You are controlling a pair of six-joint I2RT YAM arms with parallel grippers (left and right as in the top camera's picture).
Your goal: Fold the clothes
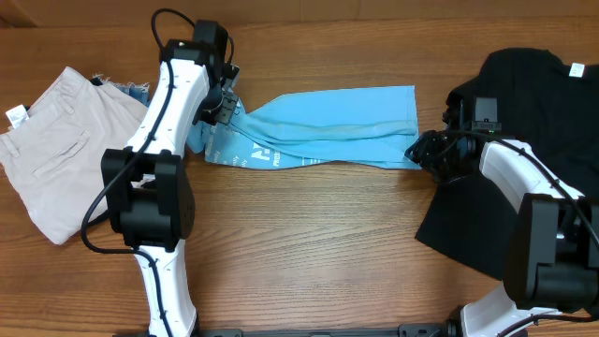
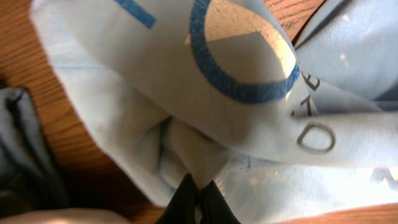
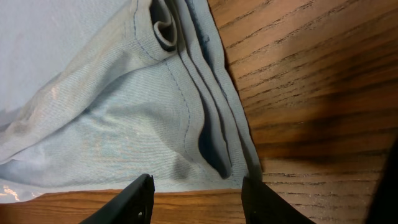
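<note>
The light blue T-shirt [image 1: 328,126] lies folded into a long band across the middle of the table, its lettering near the left end. My left gripper [image 1: 225,110] is at that left end, shut on a bunched fold of the blue fabric [image 2: 205,81], with its black fingertips [image 2: 199,186] pinched together on the cloth. At the shirt's right end, my right gripper [image 1: 421,150] stands open just off the hem. In the right wrist view, bare wood shows between the right gripper's [image 3: 196,186] fingers, and the stacked hem edges of the blue T-shirt [image 3: 112,112] lie just ahead. The black T-shirt [image 1: 533,94] lies spread at the right.
Beige trousers [image 1: 56,150] lie at the far left, with a scrap of frayed denim [image 1: 131,89] behind them. The right arm reaches over the black T-shirt, whose white neck label [image 1: 575,69] is at the back right. Dark grey fabric [image 2: 25,155] shows beside the left gripper.
</note>
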